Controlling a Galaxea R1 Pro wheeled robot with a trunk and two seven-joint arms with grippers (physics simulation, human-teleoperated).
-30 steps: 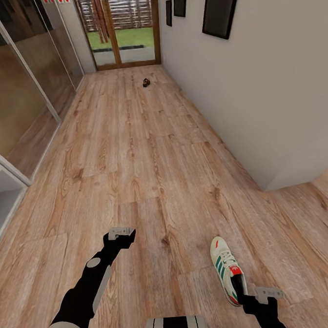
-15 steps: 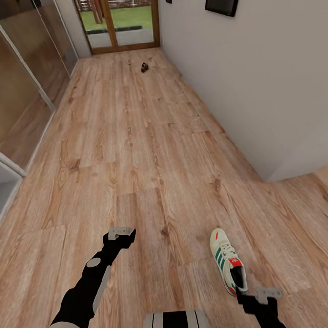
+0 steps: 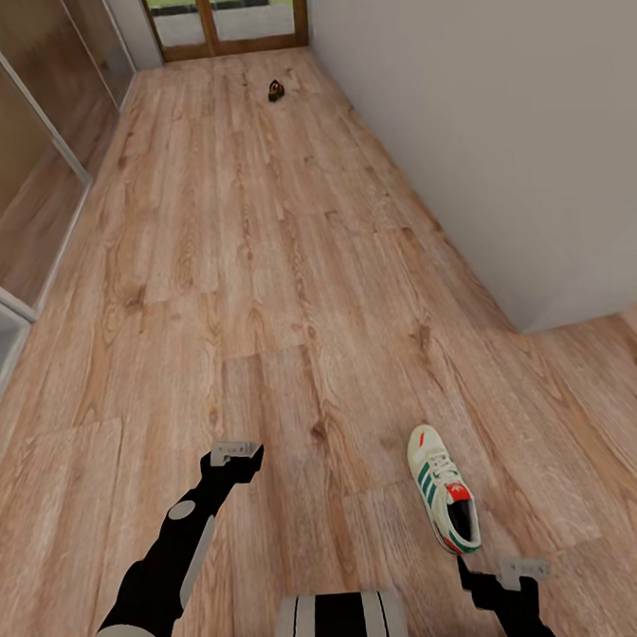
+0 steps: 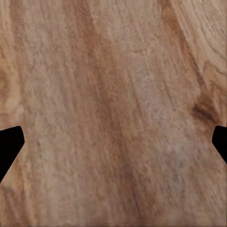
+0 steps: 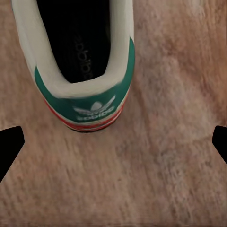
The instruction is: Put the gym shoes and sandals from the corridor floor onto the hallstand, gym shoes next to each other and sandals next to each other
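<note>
The right gripper [image 3: 512, 571] hangs just behind the heel of 1 gym shoe [image 3: 443, 488], which lies flat on the corridor floor [image 3: 260, 294]. In the right wrist view the shoe [image 5: 82, 61] lies dead ahead: its teal heel tab faces the camera, the opening is up, and the jaws stand spread, their dark tips at either edge of the frame, clear of the shoe. The shoe's long axis runs away from the robot, toe leaning slightly to its left, so it lies roughly in line with the jaws' approach. The left gripper [image 3: 235, 452] is well apart, over bare planks, jaws likewise spread. Open floor surrounds the shoe; the wall [image 3: 495, 126] stands off to the right. Far down the corridor, a small dark object [image 3: 275, 91], probably a sandal, lies near the glazed door [image 3: 221, 16]
</note>
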